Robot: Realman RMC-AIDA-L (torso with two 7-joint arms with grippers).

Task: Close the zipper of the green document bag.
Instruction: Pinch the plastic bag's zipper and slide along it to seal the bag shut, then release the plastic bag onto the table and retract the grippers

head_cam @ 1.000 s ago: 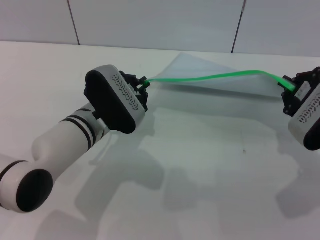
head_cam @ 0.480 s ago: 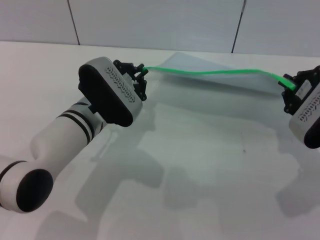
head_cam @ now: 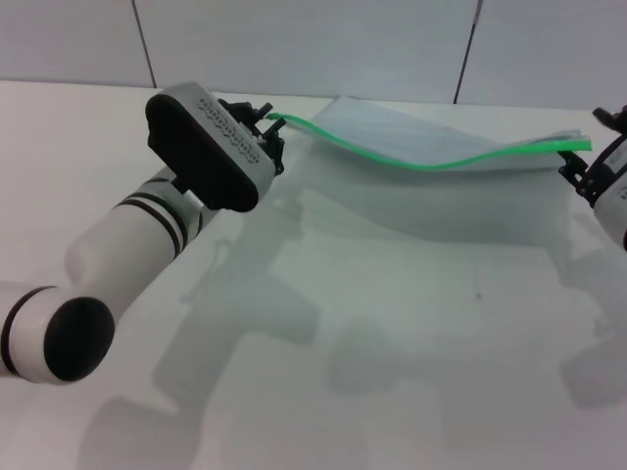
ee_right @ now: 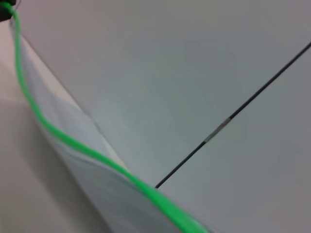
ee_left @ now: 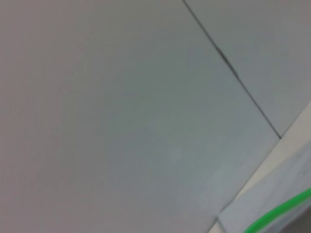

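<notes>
Document bag (head_cam: 460, 196) is held off the table (head_cam: 392, 372), hanging between the two arms with its green edge uppermost; the lower part drapes toward the tabletop. Zipper (head_cam: 411, 157) runs as a bright green strip from the left gripper (head_cam: 266, 125) across to the right gripper (head_cam: 586, 162), sagging in the middle and rising at each end. Left gripper sits at the far-left end of the strip, fingers loosening on the zipper end there; whether it has the slider tab itself or only the bag corner, cannot tell, tab too small to make out. Right gripper is at the frame's right edge, mostly cut off; the strip's right tip lies between its fingers, which are opening. Right wrist view shows the green strip (ee_right: 73, 141) curving away toward a dark fingertip at the far end. Judgement: the step is letting go of the bag with both grippers. To do it well, open both grippers wide first, then draw the fingers clear of the strip. Room: open tabletop in front and between the arms; wall (head_cam: 313, 44) close behind the bag limits backward travel.
</notes>
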